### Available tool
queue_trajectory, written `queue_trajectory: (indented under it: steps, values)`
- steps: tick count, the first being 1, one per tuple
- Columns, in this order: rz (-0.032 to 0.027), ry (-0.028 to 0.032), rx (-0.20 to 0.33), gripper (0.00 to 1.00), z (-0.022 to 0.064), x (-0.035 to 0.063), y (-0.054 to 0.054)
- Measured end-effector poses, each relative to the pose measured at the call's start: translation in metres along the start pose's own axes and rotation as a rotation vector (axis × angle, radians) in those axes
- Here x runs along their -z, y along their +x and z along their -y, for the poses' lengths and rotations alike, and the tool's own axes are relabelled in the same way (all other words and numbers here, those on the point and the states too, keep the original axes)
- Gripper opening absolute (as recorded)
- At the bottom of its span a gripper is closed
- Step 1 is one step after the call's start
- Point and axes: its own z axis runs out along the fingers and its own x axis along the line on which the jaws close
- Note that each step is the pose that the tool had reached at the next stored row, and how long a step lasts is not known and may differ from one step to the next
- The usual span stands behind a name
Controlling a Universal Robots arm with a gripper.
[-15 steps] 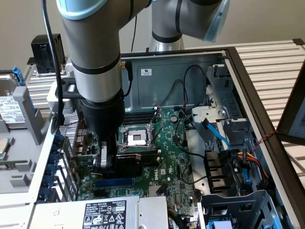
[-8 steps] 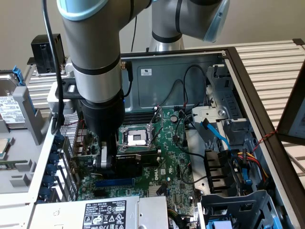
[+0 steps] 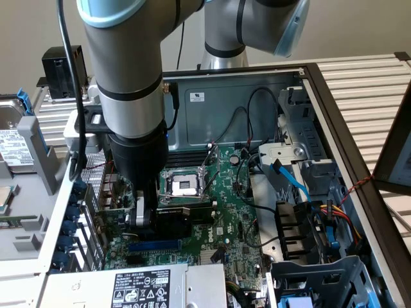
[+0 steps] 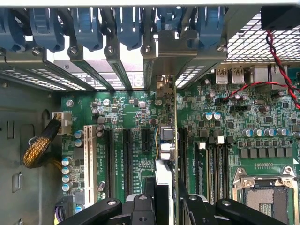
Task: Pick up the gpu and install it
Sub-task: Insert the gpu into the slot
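The gpu (image 4: 165,140) is seen edge-on in the wrist view, a thin upright card running away from the camera between expansion slots of the green motherboard (image 4: 131,108). Its silver bracket (image 4: 164,51) reaches the rear slot openings of the case. My gripper (image 4: 168,208) is shut on the card's near end, one black finger on each side. In the exterior view the gripper (image 3: 149,218) is low over the motherboard (image 3: 231,212), beside the CPU socket, and the gpu's black shroud (image 3: 186,213) extends toward the exterior view's right. I cannot tell whether the card is fully seated.
The open CPU socket (image 3: 183,186) lies just behind the card. Blue slot latches (image 4: 126,23) line the rear wall. A white slot (image 4: 87,159) and a braided cable (image 4: 40,147) sit to one side. Blue and black cables (image 3: 292,183), a drive cage (image 3: 321,276) and the power supply (image 3: 141,285) crowd the case.
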Motion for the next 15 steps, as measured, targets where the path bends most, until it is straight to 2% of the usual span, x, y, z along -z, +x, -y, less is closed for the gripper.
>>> queue_trajectory:
  steps: [10, 15]
  values:
    - [-0.0005, -0.0005, 0.007, 0.28, 0.0, -0.0001, -0.0004]
    - [-0.0026, -0.0017, 0.009, 0.28, -0.0001, -0.0001, -0.0008]
